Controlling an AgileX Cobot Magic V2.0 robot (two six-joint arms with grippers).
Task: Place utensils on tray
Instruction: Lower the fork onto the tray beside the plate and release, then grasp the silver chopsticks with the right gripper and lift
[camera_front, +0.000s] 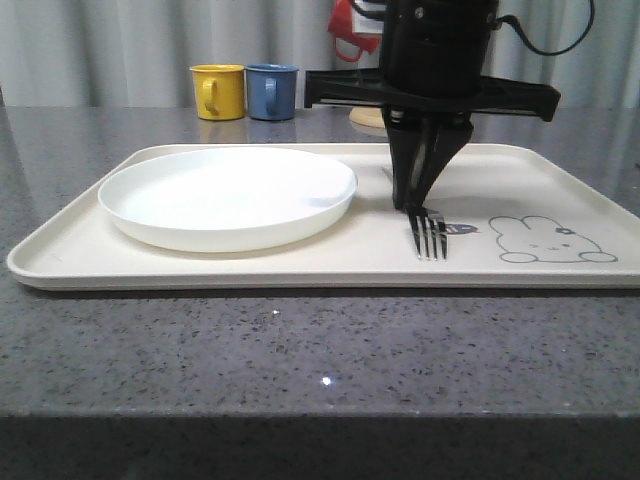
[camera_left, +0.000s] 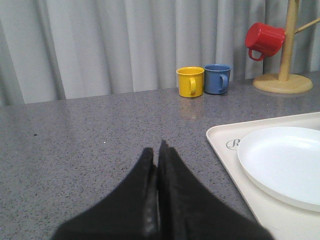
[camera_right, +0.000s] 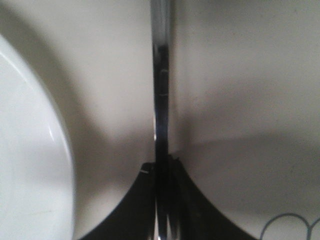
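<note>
On a speckled grey tabletop (camera_front: 300, 350), the robot's right gripper (camera_front: 417, 205) reaches straight down over a cream tray (camera_front: 250, 265), its jaws clenched on the handle of a silver fork (camera_front: 430, 235). The fork's tines rest on the tray floor, pointing toward the camera, just beside a grey rabbit drawing (camera_front: 550, 242) near the tray's right end. The right wrist view shows the fork's handle (camera_right: 161, 100) running as a thin dark strip out from between the dark fingers (camera_right: 135, 210), with the tray's pale surface on both sides. A white round plate (camera_front: 228, 196) sits on the left half of the tray, apart from the fork. The left gripper (camera_left: 156, 155), seen from its own wrist camera, hangs over bare tabletop beside the tray's end, its jaws pressed together on nothing. A yellow mug (camera_front: 218, 91) and a blue mug (camera_front: 271, 91) stand side by side beyond the tray, and a red mug (camera_left: 264, 40) hangs on a wooden stand (camera_left: 286, 50).
</note>
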